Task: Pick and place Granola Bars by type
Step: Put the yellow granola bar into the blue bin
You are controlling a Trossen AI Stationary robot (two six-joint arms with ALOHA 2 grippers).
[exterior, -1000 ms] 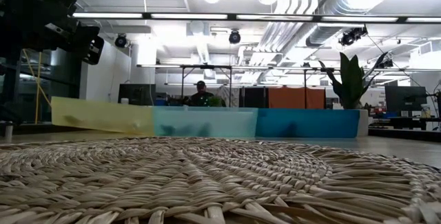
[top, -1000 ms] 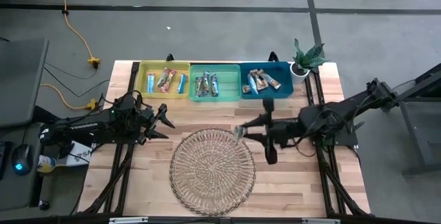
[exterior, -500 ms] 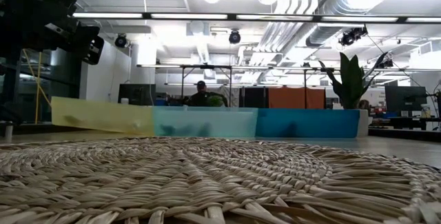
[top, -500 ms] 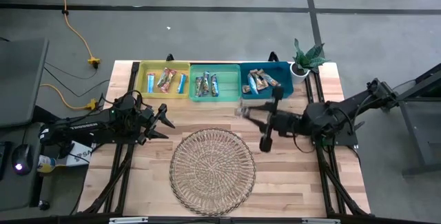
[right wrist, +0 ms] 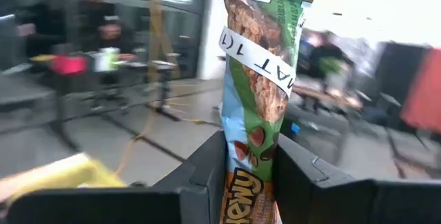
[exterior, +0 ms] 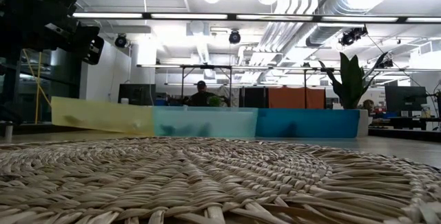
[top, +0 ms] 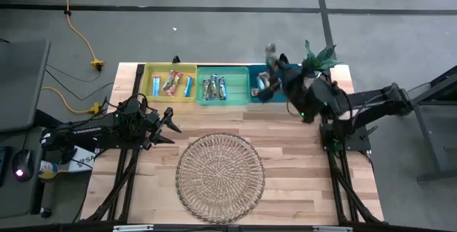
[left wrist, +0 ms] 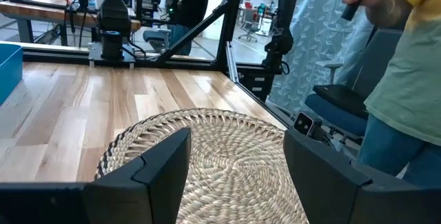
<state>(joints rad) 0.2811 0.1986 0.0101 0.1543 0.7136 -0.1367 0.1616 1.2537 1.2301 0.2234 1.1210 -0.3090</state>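
Right gripper (right wrist: 249,156) pinching a green and orange granola bar (right wrist: 265,79) up in the air above the blue bin (top: 275,93), left gripper (left wrist: 234,162) half open with nothing in it, near the wicker plate (top: 220,178)

Both arms are dark, near black, built of slim tubular links with bulkier joint housings, and each stands on a black frame of angled struts. The left arm (top: 93,132) carries white lettering along its long link, and thin black cables loop beside the right arm (top: 357,111). The left tool (left wrist: 234,176) has two broad, flat-faced, matte black fingers (left wrist: 162,165) with bevelled edges.
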